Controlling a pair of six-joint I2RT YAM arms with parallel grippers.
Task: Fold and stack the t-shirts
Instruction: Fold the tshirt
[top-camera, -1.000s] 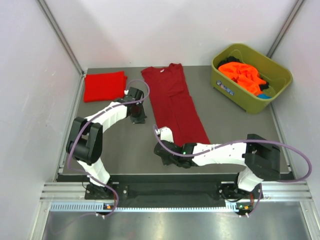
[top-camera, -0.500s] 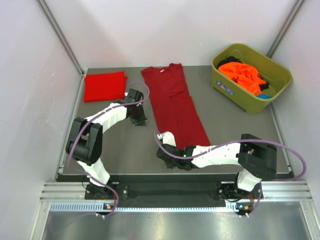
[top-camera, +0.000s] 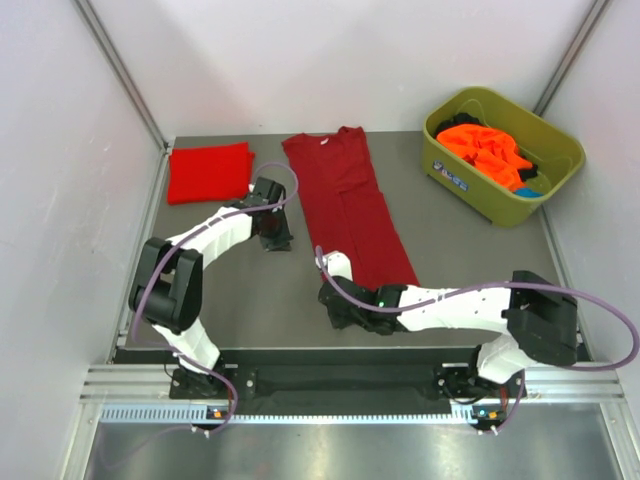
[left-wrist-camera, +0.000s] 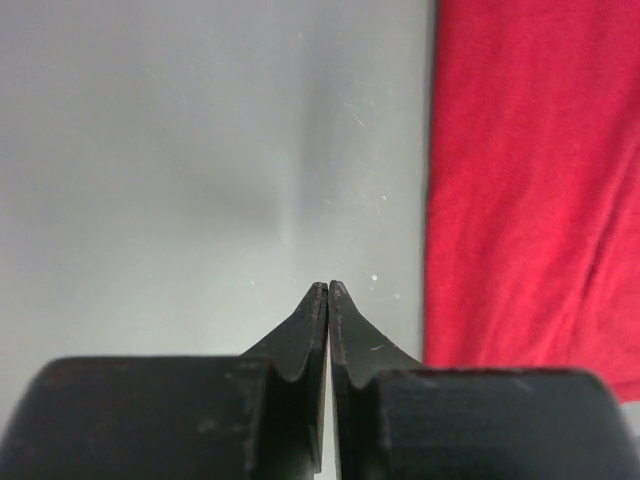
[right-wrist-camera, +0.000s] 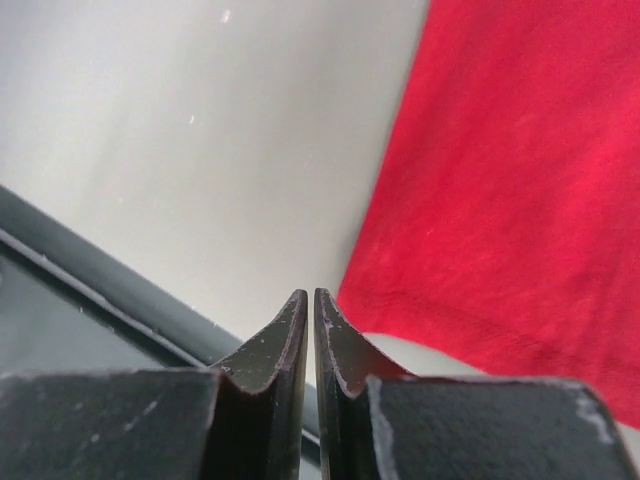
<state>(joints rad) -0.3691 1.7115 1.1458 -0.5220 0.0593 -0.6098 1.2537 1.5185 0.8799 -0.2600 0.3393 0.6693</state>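
Crimson cloth fills the middle of the top view: the dark crimson t-shirt (top-camera: 350, 205) lies flat on the grey table (top-camera: 450, 250), folded into a long strip, its collar toward 12 o'clock and its hem toward 6. A brighter red t-shirt (top-camera: 208, 172) sits folded into a square at 10 o'clock, well apart from the strip. At 2 o'clock the olive tub (top-camera: 563, 172) holds the orange t-shirts (top-camera: 485, 148) in a heap. The left gripper (top-camera: 275, 237) hangs between the red square and the strip, near the strip's 9 o'clock edge. The right gripper (top-camera: 338, 312) is low by the strip's near corner at 6 o'clock.

From the left wrist, the left gripper (left-wrist-camera: 328, 290) shows its fingers pressed together with nothing between them, over bare table (left-wrist-camera: 200, 150). The crimson shirt (left-wrist-camera: 530, 180) runs along the 3 o'clock side, apart from the tips.

From the right wrist, the right gripper (right-wrist-camera: 307, 298) has its fingers drawn to a hairline slit, holding nothing. The crimson shirt (right-wrist-camera: 500, 180), with its stitched hem, lies toward 2 o'clock, just beside the tips. The table's dark edge strip (right-wrist-camera: 90, 275) crosses at 8 o'clock.
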